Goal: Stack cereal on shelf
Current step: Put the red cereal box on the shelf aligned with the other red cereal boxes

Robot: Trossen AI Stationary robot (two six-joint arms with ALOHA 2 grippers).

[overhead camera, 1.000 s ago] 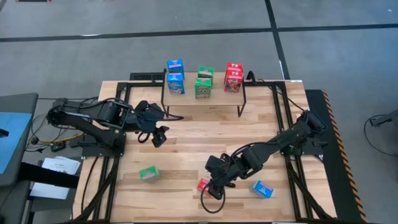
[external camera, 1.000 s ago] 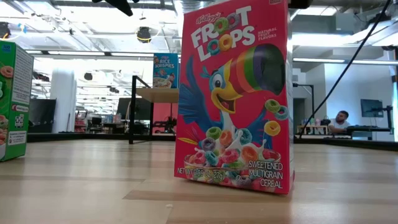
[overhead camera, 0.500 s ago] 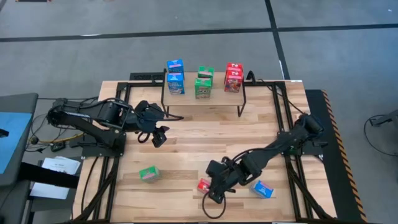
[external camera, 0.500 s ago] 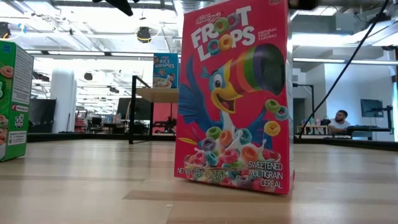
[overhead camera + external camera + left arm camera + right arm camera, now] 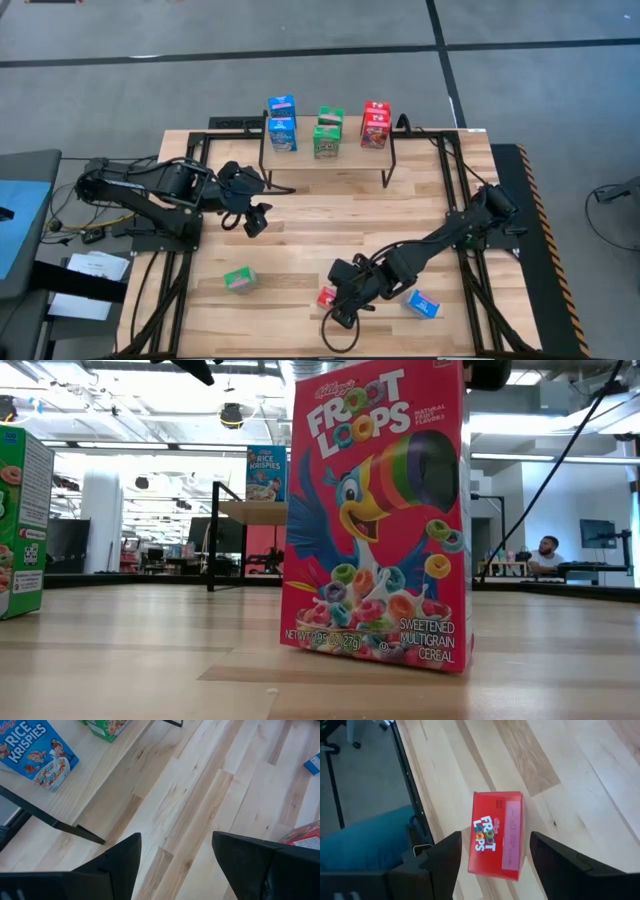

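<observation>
Red box (image 5: 327,296): upright on the surface near the front edge, about midway along it; top face toward my right wrist camera, print readable (image 5: 496,835). Target of the step in hand, as I judge it: the pick-up approach.

Right gripper (image 5: 340,312): mine, poised above and just in front of the red box, jaws parted wide enough to straddle it, holding nothing. In the wrist view the box sits between my two fingers (image 5: 445,860), not yet touched.

Blue box (image 5: 421,303): lying on the surface near the front right, just beside my right arm.

Green box (image 5: 239,280): on the surface toward the front left, well apart from the red one.

Shelf (image 5: 326,157): at the back edge of the surface, centre. It carries blue, green and red boxes, each column already two deep as far as I can tell from above.

Left gripper (image 5: 256,219): waiting over the left half of the surface, in front of the shelf, jaws partly open and empty.

Next move, my judgement: lower the right gripper squarely over the red box, close on its narrow sides, lift clear, carry it to the red column. The box is light and tall, so an off-centre touch could tip it.

Change from the earlier frame: my right arm has lowered the gripper slightly over the red box. Boxes, shelf and left arm unchanged.
</observation>
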